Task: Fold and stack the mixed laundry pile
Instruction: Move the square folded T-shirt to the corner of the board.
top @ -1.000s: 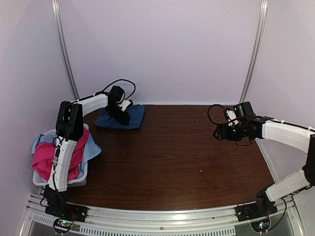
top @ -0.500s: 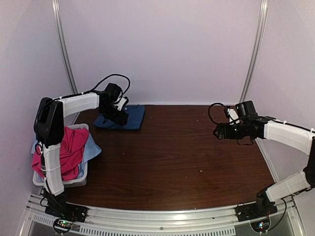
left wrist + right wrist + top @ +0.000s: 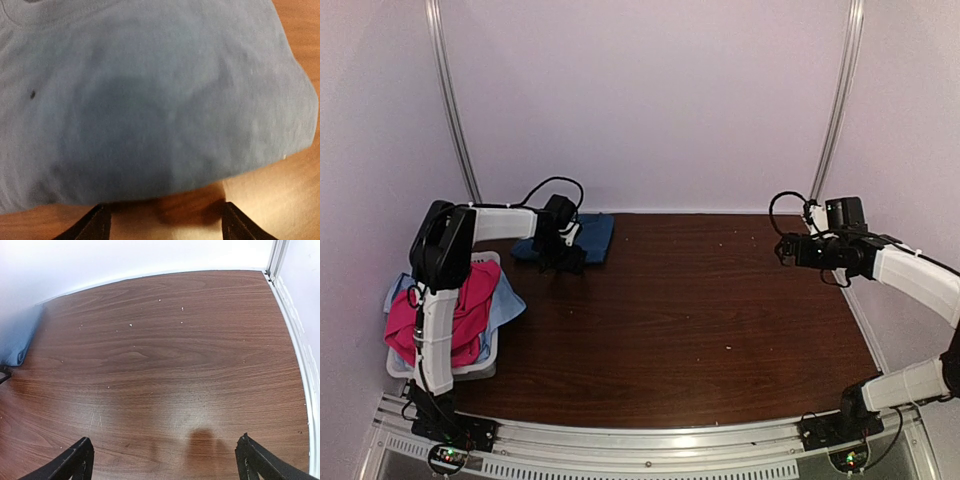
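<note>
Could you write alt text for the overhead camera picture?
Two robot arms reach over a brown table: the left gripper hovers open by a folded dark blue T-shirt at the back, the right gripper hangs open at far right. A white basket at left holds a pink shirt and pale blue cloth.

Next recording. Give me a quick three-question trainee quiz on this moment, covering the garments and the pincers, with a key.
1. True or false: the dark blue T-shirt lies on the table, outside the white basket.
2. Which garment sits uppermost in the basket? A) magenta-pink shirt B) a white towel C) a grey sock
3. Fill in: the left pincer and right pincer are both ____, holding nothing.
Key: 1 true; 2 A; 3 open.
</note>
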Robot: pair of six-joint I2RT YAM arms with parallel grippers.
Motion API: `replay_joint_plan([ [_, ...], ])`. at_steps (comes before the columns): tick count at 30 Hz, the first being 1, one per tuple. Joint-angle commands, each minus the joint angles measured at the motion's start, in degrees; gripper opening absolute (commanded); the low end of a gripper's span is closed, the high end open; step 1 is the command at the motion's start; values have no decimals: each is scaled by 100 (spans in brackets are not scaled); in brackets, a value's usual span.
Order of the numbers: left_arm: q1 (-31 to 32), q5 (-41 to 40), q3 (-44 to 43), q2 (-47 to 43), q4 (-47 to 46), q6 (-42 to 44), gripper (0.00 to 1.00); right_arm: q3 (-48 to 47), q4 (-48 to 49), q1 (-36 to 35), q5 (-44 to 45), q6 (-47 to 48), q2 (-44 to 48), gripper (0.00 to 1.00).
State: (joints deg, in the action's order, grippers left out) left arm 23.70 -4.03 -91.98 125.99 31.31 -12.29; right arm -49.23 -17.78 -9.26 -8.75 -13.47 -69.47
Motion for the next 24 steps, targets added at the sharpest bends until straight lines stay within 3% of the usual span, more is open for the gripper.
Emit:
replay_joint_plan([
  [1,4,-279,-501,635,-116,-269,78,8,-45,30,-36,0,14,100],
  [13,-132,-270,-1803,1008,306,36,78,218,214,29,-705,-142,69,100],
  [18,-50,-582,-740,-368,38,5,81,221,572,25,-1359,-224,52,100],
  [20,-50,-834,-272,-990,-131,-57,96,201,652,20,-1500,-264,19,100],
  [24,-74,-1120,226,-1962,-271,-158,98,201,731,12,-1696,-287,-40,100],
])
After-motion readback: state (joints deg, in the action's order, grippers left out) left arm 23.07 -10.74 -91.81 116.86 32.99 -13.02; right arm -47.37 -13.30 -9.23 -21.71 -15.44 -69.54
